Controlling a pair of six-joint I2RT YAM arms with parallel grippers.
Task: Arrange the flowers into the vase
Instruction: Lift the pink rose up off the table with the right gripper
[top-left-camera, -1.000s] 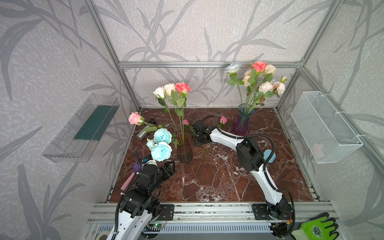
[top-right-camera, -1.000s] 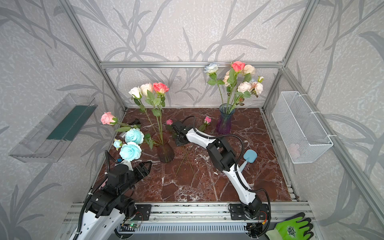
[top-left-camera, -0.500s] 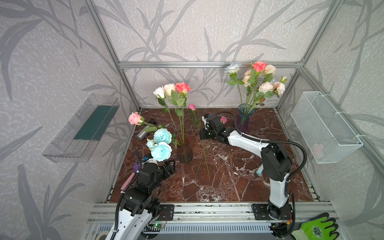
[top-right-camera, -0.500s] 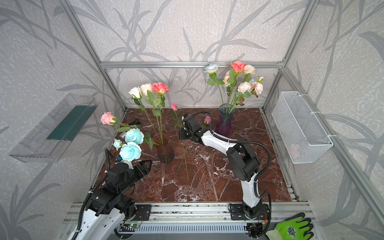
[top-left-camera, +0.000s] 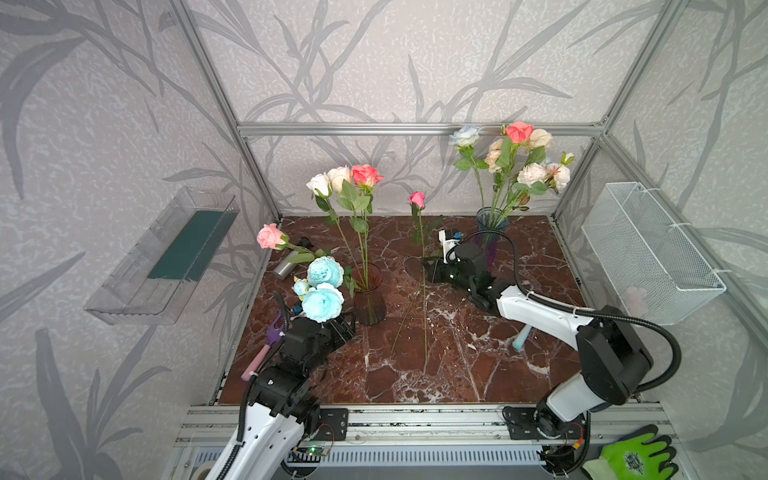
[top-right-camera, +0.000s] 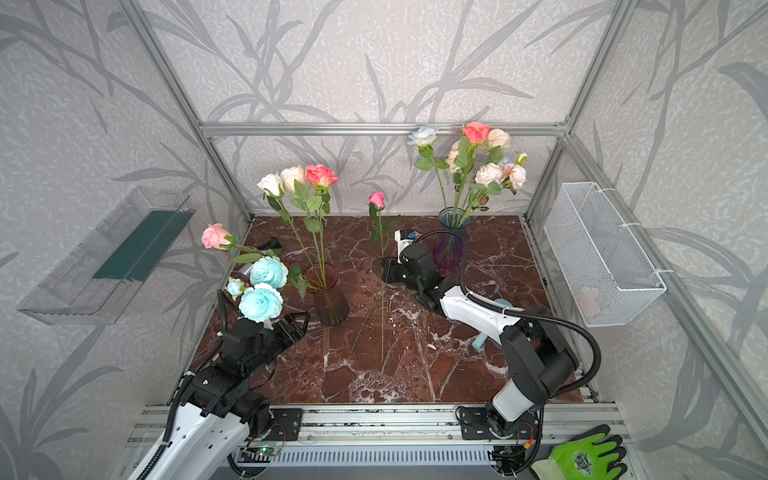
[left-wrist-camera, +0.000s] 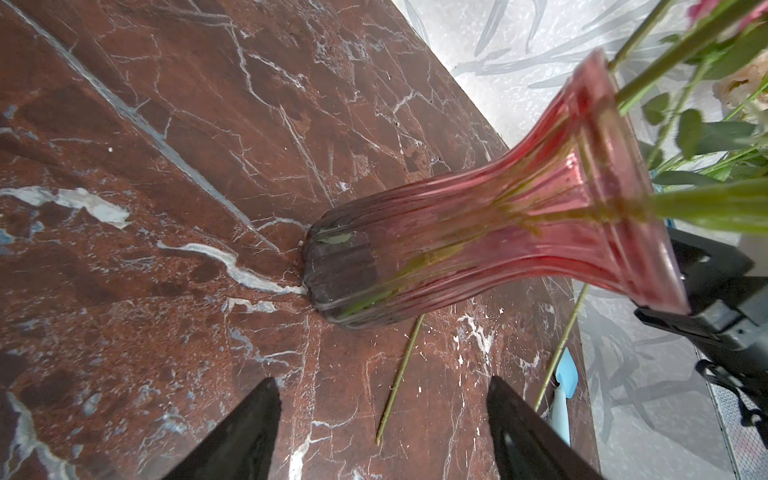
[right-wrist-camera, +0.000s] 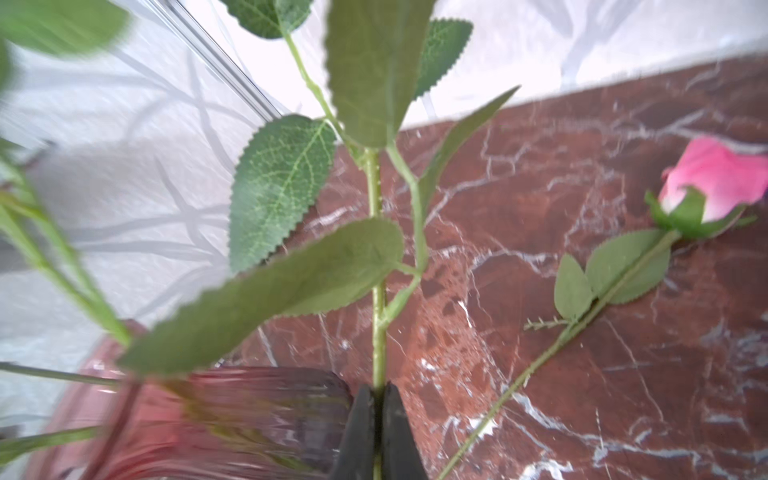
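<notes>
My right gripper (top-left-camera: 432, 270) (top-right-camera: 388, 270) (right-wrist-camera: 377, 388) is shut on the green stem of a pink rosebud (top-left-camera: 417, 198) (top-right-camera: 377, 199). It holds the flower upright over the middle of the table, right of the pink glass vase (top-left-camera: 368, 297) (left-wrist-camera: 478, 249). That vase holds white, cream and coral roses (top-left-camera: 344, 178). Teal flowers (top-left-camera: 322, 303) and a pink rose (top-left-camera: 269, 236) lean out to its left. A second pink rosebud (right-wrist-camera: 715, 183) lies on the marble, and its stem (top-left-camera: 405, 320) shows in both top views. My left gripper (top-left-camera: 345, 328) (left-wrist-camera: 382, 382) is open and empty in front of the vase.
A purple vase (top-left-camera: 490, 232) full of flowers stands at the back right. A blue-handled tool (top-left-camera: 520, 337) lies under my right arm. A purple-pink tool (top-left-camera: 266, 349) and a grey cylinder (top-left-camera: 284, 268) lie at the left edge. A wire basket (top-left-camera: 648, 253) hangs on the right wall.
My right gripper has raised the pink rosebud and carried it rightward, so its stem now stands upright. The right arm's elbow has swung to the right. The left arm has moved only slightly.
</notes>
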